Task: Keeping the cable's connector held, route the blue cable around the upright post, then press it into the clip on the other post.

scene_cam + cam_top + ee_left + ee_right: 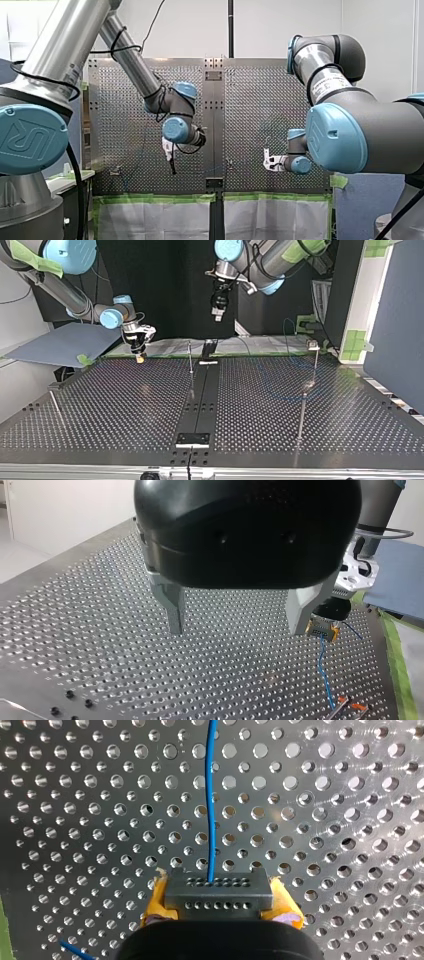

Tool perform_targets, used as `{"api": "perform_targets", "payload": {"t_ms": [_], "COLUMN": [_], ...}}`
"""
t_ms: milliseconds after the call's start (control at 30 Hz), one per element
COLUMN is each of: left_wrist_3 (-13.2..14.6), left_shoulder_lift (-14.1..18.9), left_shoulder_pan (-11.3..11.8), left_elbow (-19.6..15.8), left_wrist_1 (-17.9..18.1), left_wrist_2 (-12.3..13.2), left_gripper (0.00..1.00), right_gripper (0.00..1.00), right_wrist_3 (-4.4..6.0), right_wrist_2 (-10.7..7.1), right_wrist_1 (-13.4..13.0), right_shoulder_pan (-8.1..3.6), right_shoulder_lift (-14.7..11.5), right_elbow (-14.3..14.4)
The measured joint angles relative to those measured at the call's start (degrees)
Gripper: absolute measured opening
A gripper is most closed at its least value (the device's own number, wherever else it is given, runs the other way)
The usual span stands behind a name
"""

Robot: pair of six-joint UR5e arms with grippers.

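Blue cable (pixel 211 810) trails across the perforated metal table (pixel 125 410). My right gripper (pixel 139 352) pinches its connector (pixel 218 892) near the table's arm-side edge. My left gripper (pixel 237 627) hangs spread, empty. Routing round the upright post (pixel 190 362) and clipping both seem left to do.

Silver tubes (pixel 127 57), light-blue joint caps (pixel 30 137).
Black cables (pixel 120 47) loop my left arm (pixel 65 35); my left gripper (pixel 237 630): glossy black housing, grey metal fingers (pixel 175 607).
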Motion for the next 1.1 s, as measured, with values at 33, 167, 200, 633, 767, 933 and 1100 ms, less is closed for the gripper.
{"api": "perform_targets", "payload": {"t_ms": [33,167,200,633,767,933,1100], "left_wrist_3": [-0.01,-0.06,-0.07,0.22,0.29,0.31,0.31], "left_shoulder_lift": [0.44,2.50,2.92,9.19,10.00,10.16,10.17], "left_shoulder_pan": [0.00,0.00,0.00,0.00,0.00,0.00,0.00], "left_elbow": [-0.44,-2.49,-2.90,-9.18,-9.98,-10.16,-10.17], "left_wrist_1": [-0.01,0.00,0.02,-0.33,-0.31,-0.31,-0.31], "left_wrist_2": [-0.03,-0.07,-0.07,-0.08,-0.08,-0.08,-0.08], "left_gripper": [0.99,0.99,0.99,0.99,0.99,0.99,0.99], "right_gripper": [0.00,0.00,0.00,0.00,0.00,0.00,0.00], "right_wrist_3": [0.01,0.08,0.09,-0.07,-0.09,-0.09,-0.09], "right_wrist_2": [0.00,0.00,0.00,0.00,0.00,0.00,0.00], "right_wrist_1": [0.00,0.00,0.00,0.00,0.00,0.00,0.00], "right_shoulder_pan": [-0.01,-0.05,-0.07,-0.07,-0.05,-0.04,-0.04], "right_shoulder_lift": [0.00,0.00,0.00,0.00,0.00,0.00,0.00], "right_elbow": [0.00,0.00,0.00,0.01,0.01,0.00,0.01]}}
